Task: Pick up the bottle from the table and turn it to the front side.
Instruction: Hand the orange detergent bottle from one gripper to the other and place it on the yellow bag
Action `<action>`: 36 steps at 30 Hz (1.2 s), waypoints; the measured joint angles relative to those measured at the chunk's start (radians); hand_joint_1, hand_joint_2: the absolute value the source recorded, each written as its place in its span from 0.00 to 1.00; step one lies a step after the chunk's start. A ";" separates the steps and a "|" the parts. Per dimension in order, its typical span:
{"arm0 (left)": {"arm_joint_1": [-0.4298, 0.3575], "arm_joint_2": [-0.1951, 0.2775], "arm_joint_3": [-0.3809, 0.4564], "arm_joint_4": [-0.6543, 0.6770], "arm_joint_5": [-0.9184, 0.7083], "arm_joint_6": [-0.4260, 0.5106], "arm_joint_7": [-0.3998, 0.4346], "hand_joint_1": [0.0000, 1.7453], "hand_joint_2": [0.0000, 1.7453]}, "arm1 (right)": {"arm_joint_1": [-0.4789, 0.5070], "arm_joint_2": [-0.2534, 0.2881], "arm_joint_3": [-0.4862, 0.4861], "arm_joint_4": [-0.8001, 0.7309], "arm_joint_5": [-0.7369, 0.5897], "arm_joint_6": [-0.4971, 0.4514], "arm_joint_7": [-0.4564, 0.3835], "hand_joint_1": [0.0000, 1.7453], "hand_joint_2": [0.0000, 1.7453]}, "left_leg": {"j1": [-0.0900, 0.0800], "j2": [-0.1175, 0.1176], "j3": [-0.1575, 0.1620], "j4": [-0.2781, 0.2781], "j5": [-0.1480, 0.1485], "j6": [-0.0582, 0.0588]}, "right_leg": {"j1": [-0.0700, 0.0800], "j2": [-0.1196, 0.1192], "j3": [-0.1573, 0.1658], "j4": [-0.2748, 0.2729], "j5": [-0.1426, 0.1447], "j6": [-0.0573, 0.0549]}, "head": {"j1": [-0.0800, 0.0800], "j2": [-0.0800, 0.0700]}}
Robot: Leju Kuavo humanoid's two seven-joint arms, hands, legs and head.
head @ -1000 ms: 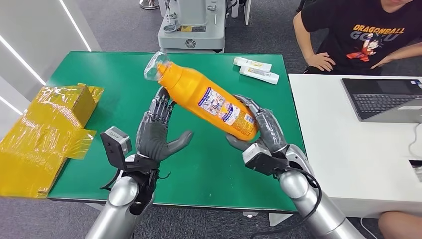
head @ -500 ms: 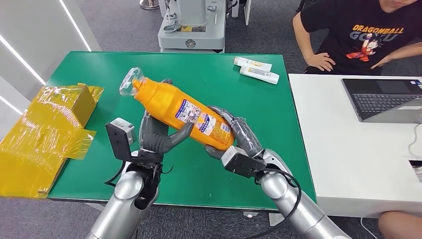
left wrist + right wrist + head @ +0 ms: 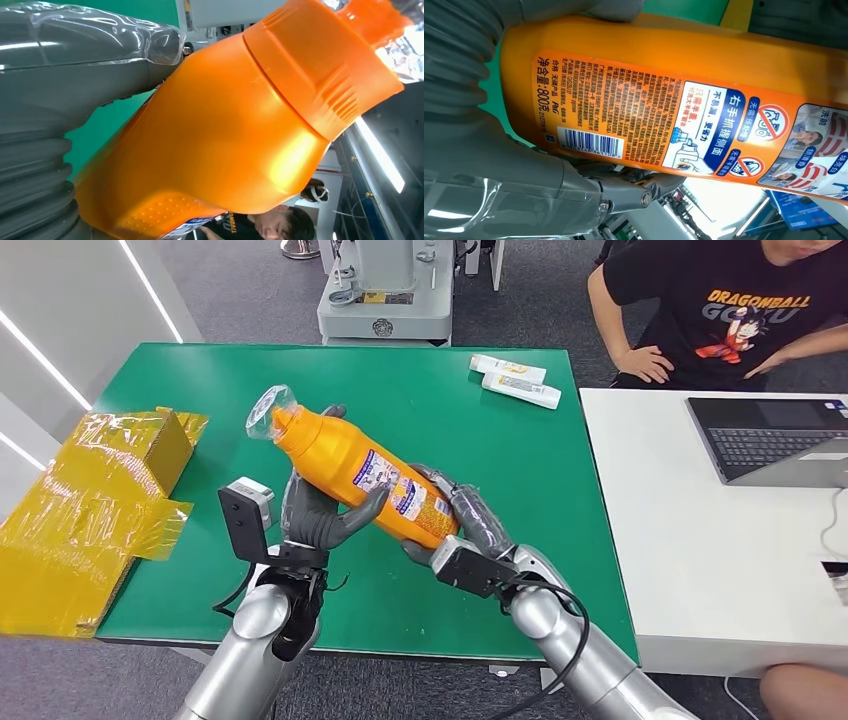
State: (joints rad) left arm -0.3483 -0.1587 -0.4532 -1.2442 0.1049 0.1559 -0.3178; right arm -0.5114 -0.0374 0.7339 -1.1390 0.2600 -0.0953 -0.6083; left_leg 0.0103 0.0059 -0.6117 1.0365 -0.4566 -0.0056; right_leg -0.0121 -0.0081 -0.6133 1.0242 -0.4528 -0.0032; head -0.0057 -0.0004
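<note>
Head view: a green surface [image 3: 500, 440] stands in an office room with a grey carpeted floor [image 3: 250, 290]. Above its near half the right hand holds an orange bottle [image 3: 355, 472] clear of the surface, tilted, with its plastic-wrapped cap end [image 3: 268, 410] up toward the far left and its base low toward the right. The left hand [image 3: 318, 512] is open around the upper part of the bottle, thumb across the near side. The right hand [image 3: 465, 522] grips the base end, fingers curled around it. The back label with small print and a barcode [image 3: 591, 141] faces the right wrist view; the left wrist view shows the bottle's ribbed orange shoulder [image 3: 320, 80].

At the far right corner of the green surface lie two small white tubes [image 3: 515, 380], side by side. A crumpled yellow cardboard box [image 3: 90, 510] sits off the left edge. A grey machine [image 3: 385, 290] stands beyond the far edge. To the right a white surface [image 3: 720, 570] carries an open laptop [image 3: 775, 440], and a person in a black T-shirt [image 3: 730, 310] sits behind it.
</note>
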 joint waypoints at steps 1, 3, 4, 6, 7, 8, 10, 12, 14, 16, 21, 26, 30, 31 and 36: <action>0.000 0.000 0.000 0.002 0.000 0.000 0.000 0.00 1.00 | -0.002 0.000 0.001 0.005 0.000 0.002 0.000 1.00 1.00 | 0.000 0.000 0.000 0.000 0.000 0.000 | 0.000 0.000 0.000 0.000 0.000 0.000 | 0.000 0.000; 0.000 0.000 0.000 0.006 0.001 -0.001 0.000 0.24 1.00 | -0.006 0.000 0.005 0.016 0.001 0.004 -0.001 1.00 1.00 | 0.000 0.000 0.000 0.000 0.000 0.000 | 0.000 0.000 0.000 0.000 0.000 0.000 | 0.000 0.000; 0.000 0.000 0.000 0.008 0.001 -0.001 0.000 0.49 1.00 | -0.008 0.000 0.007 0.021 0.002 0.005 -0.002 1.00 1.00 | 0.000 0.000 0.000 0.000 0.000 0.000 | 0.000 0.000 0.000 0.000 0.000 0.000 | 0.000 0.000; 0.000 0.000 0.000 0.013 0.006 -0.006 0.000 0.99 1.00 | -0.009 0.000 0.009 0.032 0.004 0.006 -0.004 0.97 1.00 | 0.000 0.000 0.000 0.000 0.000 0.000 | 0.000 0.000 0.000 0.000 0.000 0.000 | 0.000 0.000; 0.000 0.000 0.000 0.017 0.012 -0.010 0.000 1.00 1.00 | -0.010 0.000 0.010 0.037 0.006 0.006 -0.005 0.90 1.00 | 0.000 0.000 0.000 0.000 0.000 0.000 | 0.000 0.000 0.000 0.000 0.000 0.000 | 0.000 0.000; 0.000 -0.001 0.000 0.021 0.018 -0.015 0.000 1.00 1.00 | -0.010 0.000 0.011 0.042 0.008 0.005 -0.007 0.68 1.00 | 0.000 0.000 0.000 0.000 0.000 0.000 | 0.000 0.000 0.000 0.000 0.000 0.000 | 0.000 0.000; 0.000 -0.001 0.000 0.028 0.028 -0.024 -0.002 1.00 1.00 | -0.011 0.000 0.012 0.051 0.011 0.004 -0.009 0.22 1.00 | 0.000 0.000 0.000 0.000 0.000 0.000 | 0.000 0.000 0.000 0.000 0.000 0.000 | 0.000 0.000; -0.001 -0.002 0.000 0.033 0.033 -0.033 -0.003 1.00 1.00 | -0.011 0.000 0.013 0.059 0.016 -0.001 -0.009 0.00 1.00 | 0.000 0.000 0.000 0.000 0.000 0.000 | 0.000 0.000 0.000 0.000 0.000 0.000 | 0.000 0.000; -0.003 -0.004 0.000 0.037 0.036 -0.039 -0.005 1.00 1.00 | -0.009 0.000 0.015 0.066 0.023 -0.008 -0.009 0.00 1.00 | 0.000 0.000 0.000 0.000 0.000 0.000 | 0.000 0.000 0.000 0.000 0.000 0.000 | 0.000 0.000; -0.005 -0.006 0.000 0.040 0.037 -0.041 -0.006 1.00 1.00 | -0.007 0.000 0.018 0.072 0.028 -0.012 -0.009 0.00 1.00 | 0.000 0.000 0.000 0.000 0.000 0.000 | 0.000 0.000 0.000 0.000 0.000 0.000 | 0.000 0.000; -0.009 -0.008 0.000 0.041 0.038 -0.043 -0.007 1.00 1.00 | -0.006 0.000 0.022 0.079 0.033 -0.036 -0.009 0.00 1.00 | 0.000 0.000 0.000 0.000 0.000 0.000 | 0.000 0.000 0.000 0.000 0.000 0.000 | 0.000 0.000; -0.014 -0.008 0.000 0.041 0.037 -0.042 -0.013 1.00 1.00 | 0.006 -0.002 0.022 0.054 0.049 -0.091 0.000 0.00 1.00 | 0.000 0.000 0.000 0.000 0.000 0.000 | 0.000 0.000 0.000 0.000 0.000 0.000 | 0.000 0.000; -0.018 -0.006 0.000 0.041 0.027 -0.029 -0.017 1.00 1.00 | 0.035 -0.009 0.012 -0.008 0.064 -0.144 0.011 0.00 1.00 | 0.000 0.000 0.000 0.000 0.000 0.000 | 0.000 0.000 0.000 0.000 0.000 0.000 | 0.000 0.000; -0.018 -0.004 0.000 0.041 0.022 -0.024 -0.018 1.00 1.00 | 0.042 -0.011 0.007 -0.027 0.069 -0.157 0.011 0.00 1.00 | 0.000 0.000 0.000 0.000 0.000 0.000 | 0.000 0.000 0.000 0.000 0.000 0.000 | 0.000 0.000; -0.017 0.007 0.002 0.041 -0.002 -0.005 -0.018 1.00 1.00 | 0.066 -0.021 -0.014 -0.121 0.084 -0.202 0.018 0.00 1.00 | 0.000 0.000 0.000 0.000 0.000 0.000 | 0.000 0.000 0.000 0.000 0.000 0.000 | 0.000 0.000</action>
State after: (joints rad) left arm -0.3655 -0.1515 -0.4508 -1.2036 0.1024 0.1513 -0.3356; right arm -0.4456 -0.0588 0.7196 -1.2597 0.3438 -0.2978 -0.5899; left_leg 0.0103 0.0060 -0.6117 1.0365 -0.4567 -0.0056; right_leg -0.0121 -0.0080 -0.6137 1.0241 -0.4528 -0.0033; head -0.0057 -0.0004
